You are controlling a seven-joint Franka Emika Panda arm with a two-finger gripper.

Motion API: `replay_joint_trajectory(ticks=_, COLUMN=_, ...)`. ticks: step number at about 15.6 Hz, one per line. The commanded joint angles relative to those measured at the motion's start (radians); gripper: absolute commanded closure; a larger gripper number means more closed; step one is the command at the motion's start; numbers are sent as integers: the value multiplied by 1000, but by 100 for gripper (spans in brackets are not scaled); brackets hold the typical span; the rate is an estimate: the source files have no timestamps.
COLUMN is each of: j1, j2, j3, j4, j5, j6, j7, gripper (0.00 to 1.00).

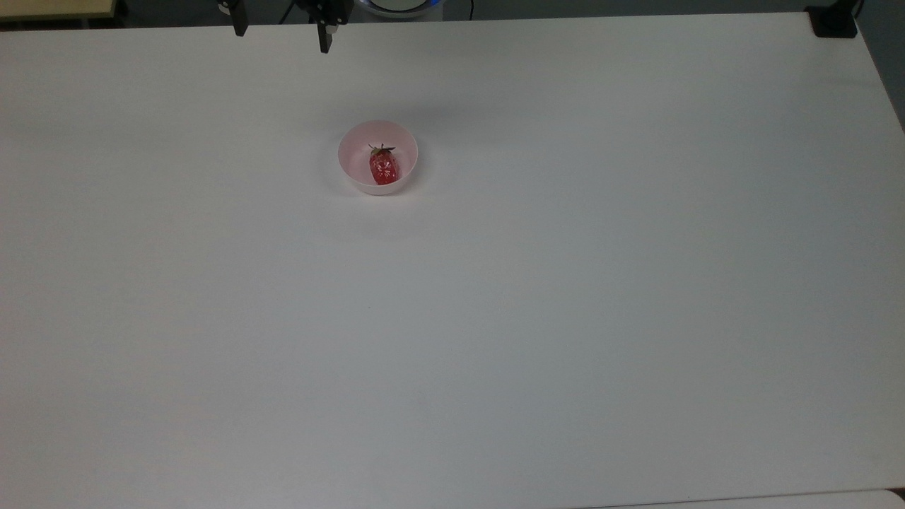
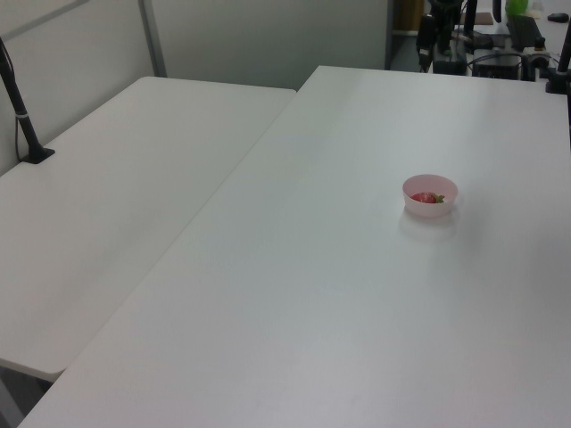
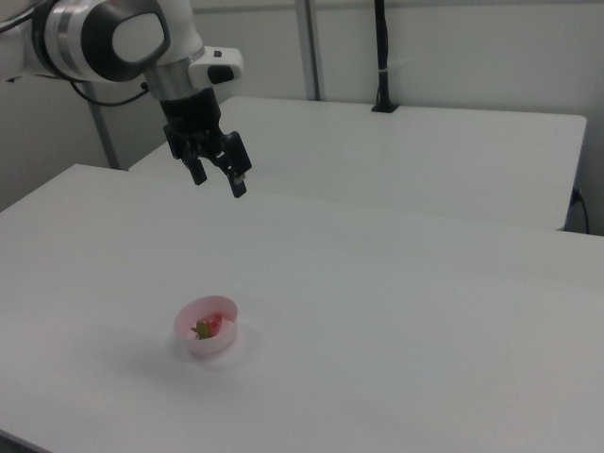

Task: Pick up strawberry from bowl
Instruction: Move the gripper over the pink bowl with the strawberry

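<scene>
Our gripper (image 3: 219, 176) hangs high above the table (image 3: 425, 311), its two dark fingers spread wide apart with nothing between them. In the top view both fingertips show at the upper edge, one to the left and one further right, again with an open gap and no load.

Reading the right view from left to right: the arm (image 3: 113, 38) enters at the upper left, the gripper points down just right of it, and the bowl (image 3: 185, 337) sits below, well apart from the fingers. To the right the table is bare.

We judge the task to be at its start, in the approach step; the grasp has not yet been made. The next move calls for us to carry the gripper over the bowl, line the open fingers across the short width of the strawberry (image 1: 383, 168), and descend inside the rim without touching the wall. The bowl is light plastic and would likely slide if bumped.

The strawberry lies on its side on the bowl floor. In the top view it is a glossy red oval with bright highlights, its green cap pointing toward the top edge of the frame. It is much smaller than the pale pink bowl and lies slightly toward the top view's right of the bowl's centre.
</scene>
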Motion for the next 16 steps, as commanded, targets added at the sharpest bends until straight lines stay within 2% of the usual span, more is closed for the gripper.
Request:
replay_joint_trajectory(ticks=1, j1=19, j2=3, j3=-18, j4=19, j5=9, j6=-13, j7=-18, gripper=0)
replay_joint_trajectory(ticks=14, j1=19, j2=5, j3=-18, j4=18, j5=23, j6=-12, j7=-26, gripper=0)
replay_joint_trajectory(ticks=16, j1=19, j2=5, j3=-17, j4=9, j5=12, j6=-22, j7=-119, gripper=0)
